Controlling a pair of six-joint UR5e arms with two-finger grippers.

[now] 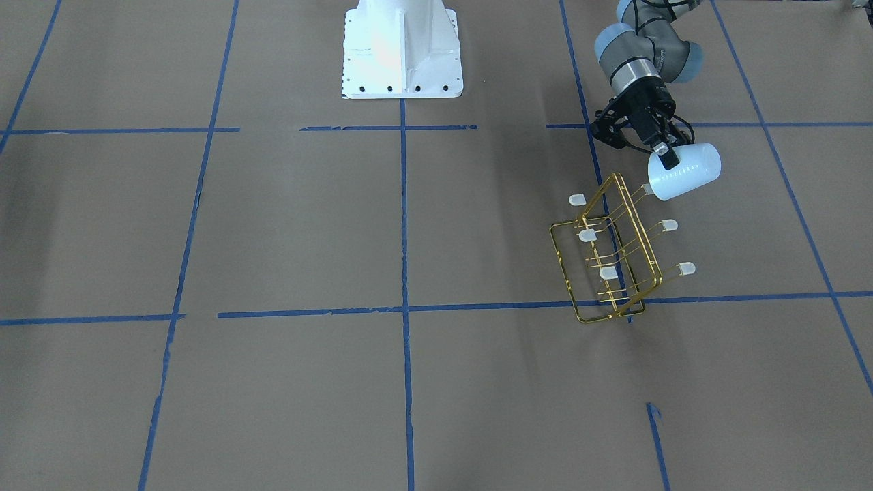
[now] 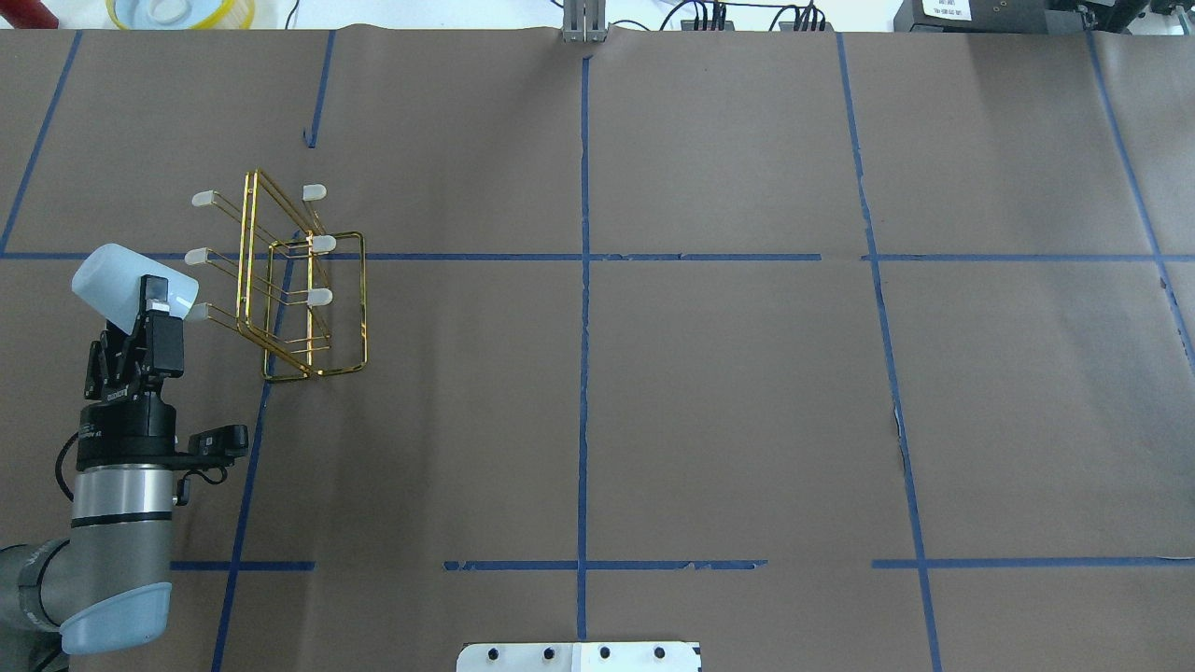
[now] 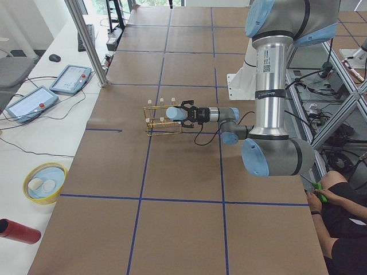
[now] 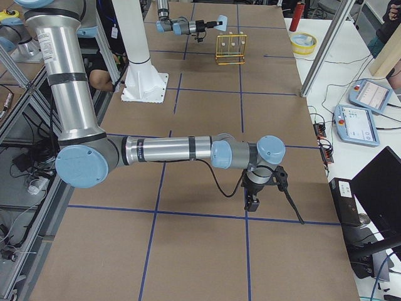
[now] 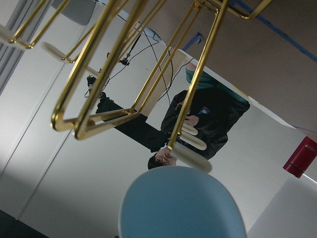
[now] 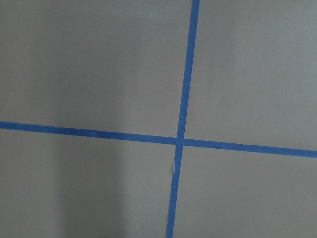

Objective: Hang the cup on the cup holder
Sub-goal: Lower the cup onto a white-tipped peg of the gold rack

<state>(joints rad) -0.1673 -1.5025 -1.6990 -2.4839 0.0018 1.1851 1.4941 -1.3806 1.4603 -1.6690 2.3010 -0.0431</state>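
Observation:
The pale blue-white cup [image 2: 131,278] is held tilted on its side in my left gripper [image 2: 155,297], which is closed around its sides. The cup holder [image 2: 301,291], a gold wire rack with capped prongs, stands on the table just to the right of the cup. The cup's mouth is beside the nearest prong cap [image 2: 196,313]. In the front-facing view the cup [image 1: 685,172] hangs just above the rack [image 1: 614,254], with my left gripper [image 1: 665,155] on it. The left wrist view shows the cup [image 5: 181,203] below the prong cap [image 5: 193,156]. My right gripper [image 4: 252,200] hangs far away over bare table; I cannot tell whether it is open or shut.
Brown paper with blue tape lines [image 2: 583,280] covers the table. The robot's white base [image 1: 402,51] stands at the table's edge. A yellow bowl [image 3: 45,182] and a red cylinder [image 3: 20,231] lie on the side bench. A seated person [image 3: 338,212] is near the robot.

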